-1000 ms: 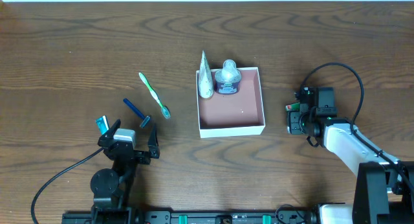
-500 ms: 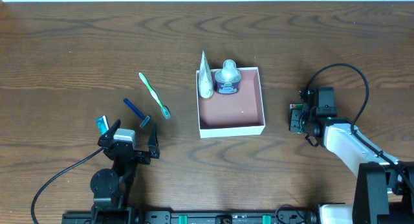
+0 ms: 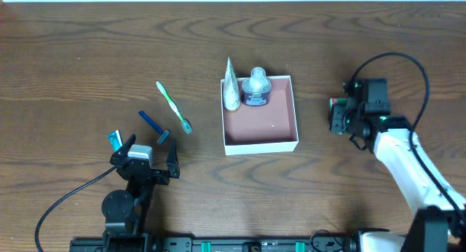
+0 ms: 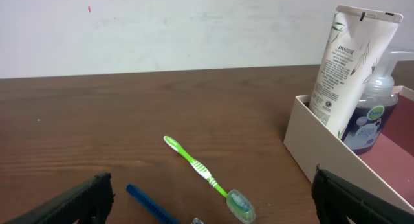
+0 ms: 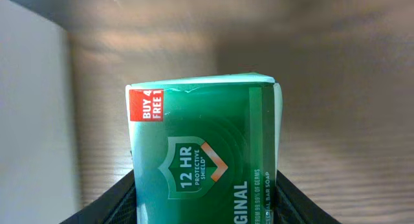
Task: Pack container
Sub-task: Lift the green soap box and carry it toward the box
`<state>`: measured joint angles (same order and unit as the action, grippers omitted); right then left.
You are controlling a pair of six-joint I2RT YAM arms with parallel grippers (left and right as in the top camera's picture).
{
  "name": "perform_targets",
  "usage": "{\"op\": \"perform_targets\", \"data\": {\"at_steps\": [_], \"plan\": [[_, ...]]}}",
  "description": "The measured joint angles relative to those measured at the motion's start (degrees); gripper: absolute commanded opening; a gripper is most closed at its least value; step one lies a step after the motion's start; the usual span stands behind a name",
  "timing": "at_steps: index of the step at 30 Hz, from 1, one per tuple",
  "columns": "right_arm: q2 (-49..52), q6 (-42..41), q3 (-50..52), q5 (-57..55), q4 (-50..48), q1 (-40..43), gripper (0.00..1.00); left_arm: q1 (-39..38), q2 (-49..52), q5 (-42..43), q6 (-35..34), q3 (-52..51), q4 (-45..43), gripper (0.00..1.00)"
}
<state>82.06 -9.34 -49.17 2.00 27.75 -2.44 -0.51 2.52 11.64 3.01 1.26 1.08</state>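
Note:
The container point(image 3: 285, 143), a shallow white box with a reddish-brown inside, sits mid-table and holds a white tube point(image 3: 230, 84) and a small pump bottle point(image 3: 255, 87) at its far end. Its white wall point(image 4: 326, 156) shows in the left wrist view. My right gripper point(image 3: 337, 115) is shut on a green soap packet point(image 5: 206, 166), held just right of the container. My left gripper point(image 3: 149, 159) is open and empty near the front left. A green toothbrush point(image 3: 173, 106) and a blue razor point(image 3: 154, 126) lie left of the container.
A small teal-and-white item point(image 3: 115, 140) lies beside my left gripper. The wood table's far edge point(image 3: 233, 3) meets a white wall. A black cable point(image 3: 397, 70) loops above my right arm.
My right gripper has lifted and moved away from me with the soap packet. The left arm and the other items have not moved.

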Motion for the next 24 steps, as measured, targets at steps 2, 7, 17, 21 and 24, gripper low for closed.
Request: {"op": "perform_targets", "data": {"at_steps": [2,7,17,21,24], "plan": [[-1.9,0.3,-2.1,1.6,1.7,0.0,0.35,0.0,0.0,0.0,0.0,0.0,0.0,0.98],[-6.4,0.3,-5.6,8.9,2.8,-0.2,0.35,0.0,0.0,0.0,0.0,0.0,0.0,0.98],[-8.4,-5.7,-5.9,19.6,-1.4,-6.4,0.35,0.0,0.0,0.0,0.0,0.0,0.0,0.98],[-8.3,-8.6,-5.9,19.2,-3.5,-9.6,0.35,0.0,0.0,0.0,0.0,0.0,0.0,0.98],[-7.6,-11.3,-5.9,17.4,-4.6,-11.5,0.34,0.0,0.0,0.0,0.0,0.0,0.0,0.98]]}}
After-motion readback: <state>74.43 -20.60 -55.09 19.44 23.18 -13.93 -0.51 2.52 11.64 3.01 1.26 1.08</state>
